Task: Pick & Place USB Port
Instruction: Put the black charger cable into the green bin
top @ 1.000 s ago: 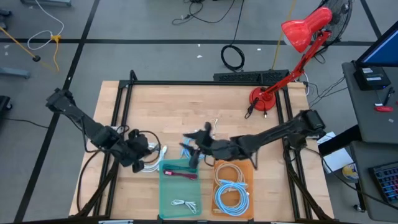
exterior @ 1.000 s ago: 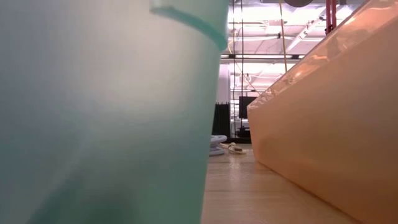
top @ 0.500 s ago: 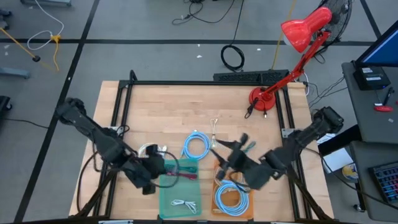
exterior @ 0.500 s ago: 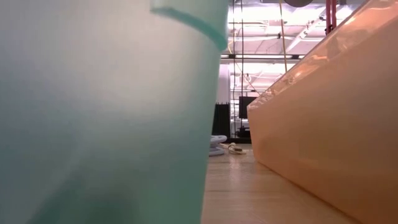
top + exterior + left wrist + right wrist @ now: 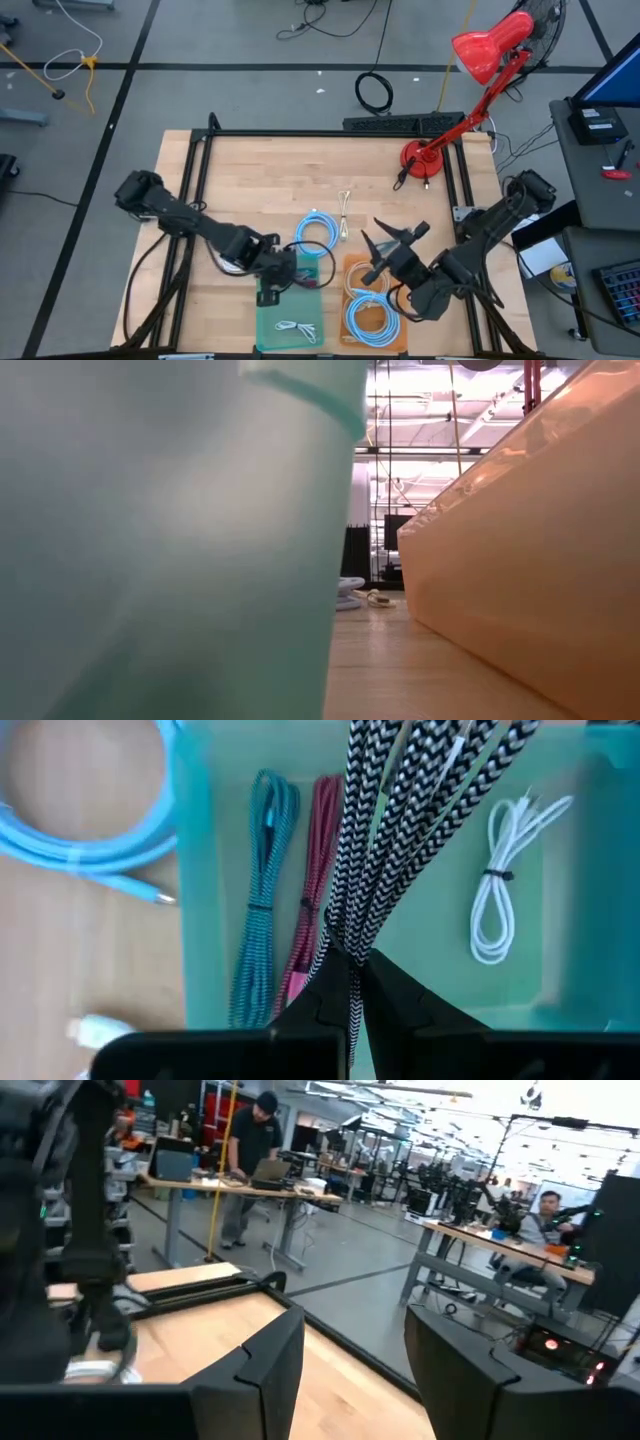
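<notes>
While the left pincer (image 5: 350,982) hangs over the translucent green rectangular bin (image 5: 268,320), it is clamped on a black-and-white braided cable bundle (image 5: 400,830), the strands fanning out from between the closed jaws.

Item 1, carried cable: bunched at the jaw tips, loose ends spreading above the bin floor. Judged step: lowering and releasing it into the green bin. To do this well, the bundle should come down into the bare floor strip between the cables already stored, the jaws parting only once the loops are below the rim, so that no strand drapes over the wall.

Item 2, bin contents seen from the left wrist: a teal braided cable (image 5: 258,910) and a red braided cable (image 5: 312,890) side by side along one wall; a white tied cable (image 5: 500,880) lies apart, nearer the opposite wall.

Item 3, light blue coiled cable (image 5: 318,232): on the wooden desk (image 5: 270,180), at twelve o'clock from the green bin, outside it.

Item 4, orange rectangular bin (image 5: 392,338): at three o'clock from the green bin, holding blue and white coils.

Item 5, right pincer (image 5: 388,243): raised over the orange bin's far edge, jaws apart, nothing between them.

Item 6, red desk lamp (image 5: 480,60): at the desk's one o'clock corner.
</notes>
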